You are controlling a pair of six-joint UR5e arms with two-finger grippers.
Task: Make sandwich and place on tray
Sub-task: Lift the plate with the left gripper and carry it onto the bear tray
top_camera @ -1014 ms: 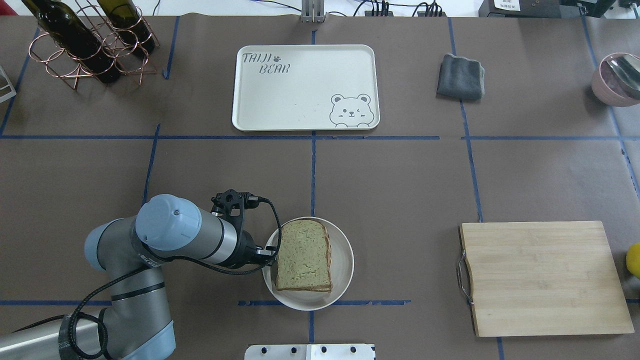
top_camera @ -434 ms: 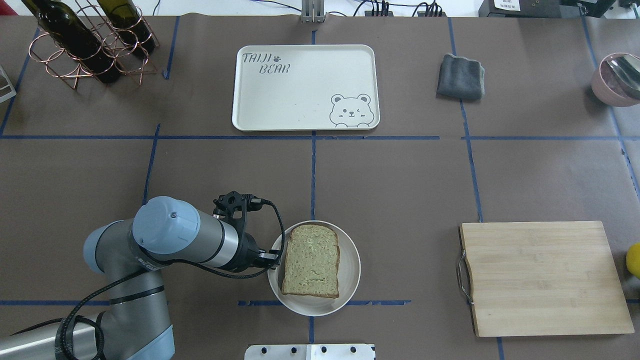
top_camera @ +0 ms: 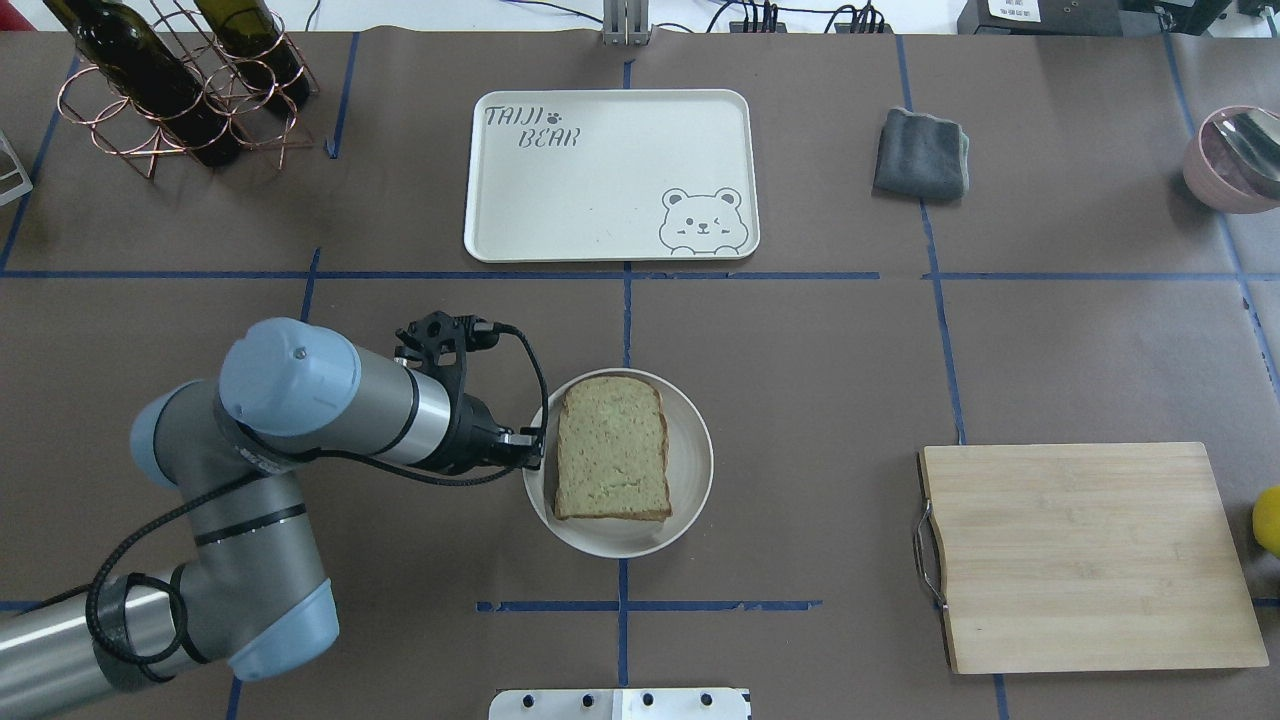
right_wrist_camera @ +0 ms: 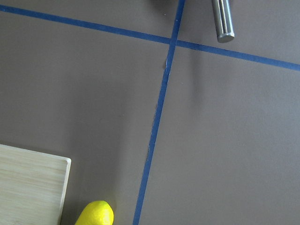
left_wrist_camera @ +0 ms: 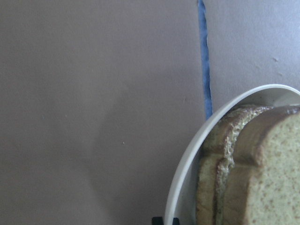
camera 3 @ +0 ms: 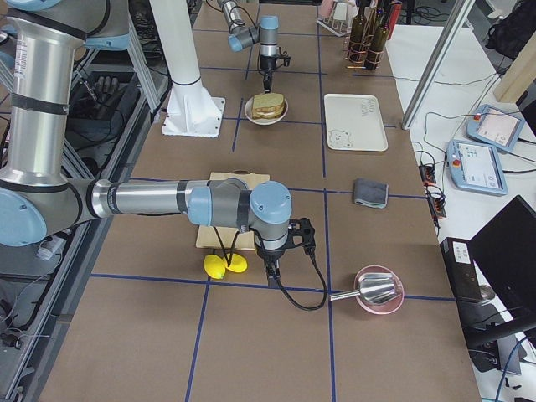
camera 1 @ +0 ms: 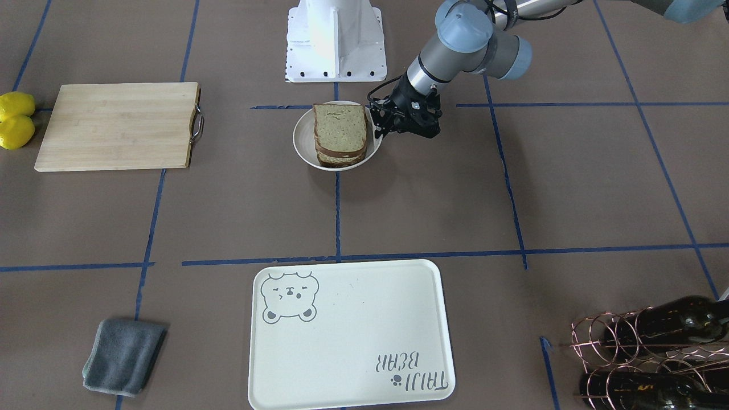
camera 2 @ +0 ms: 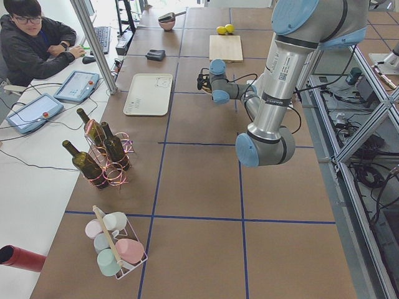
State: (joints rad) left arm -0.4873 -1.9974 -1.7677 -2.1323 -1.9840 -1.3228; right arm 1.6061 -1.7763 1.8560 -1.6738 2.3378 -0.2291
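Observation:
The sandwich (top_camera: pixel 612 450), two tan bread slices stacked with a pale layer between them, lies in a white plate (top_camera: pixel 690 470) at mid table. The egg's yolk is hidden. My left gripper (top_camera: pixel 535 450) is shut on the plate's left rim; it shows in the front view (camera 1: pixel 377 128) beside the sandwich (camera 1: pixel 340 134). The left wrist view shows the plate rim (left_wrist_camera: pixel 187 164) and the slice edges (left_wrist_camera: pixel 262 178). The cream bear tray (top_camera: pixel 600 180) lies bare at the far side. My right gripper (camera 3: pixel 272 270) hangs low near the lemons; I cannot tell whether it is open or shut.
A wooden cutting board (top_camera: pixel 1085 555) with a metal handle lies at the right. Two lemons (camera 1: pixel 16 119) sit beside it. A grey cloth (top_camera: pixel 922 153), a pink bowl with a spoon (top_camera: pixel 1235 155) and a wine bottle rack (top_camera: pixel 180 85) stand at the far side.
My left gripper has moved the plate with the sandwich away from the robot's base, toward the tray. Nothing else has moved.

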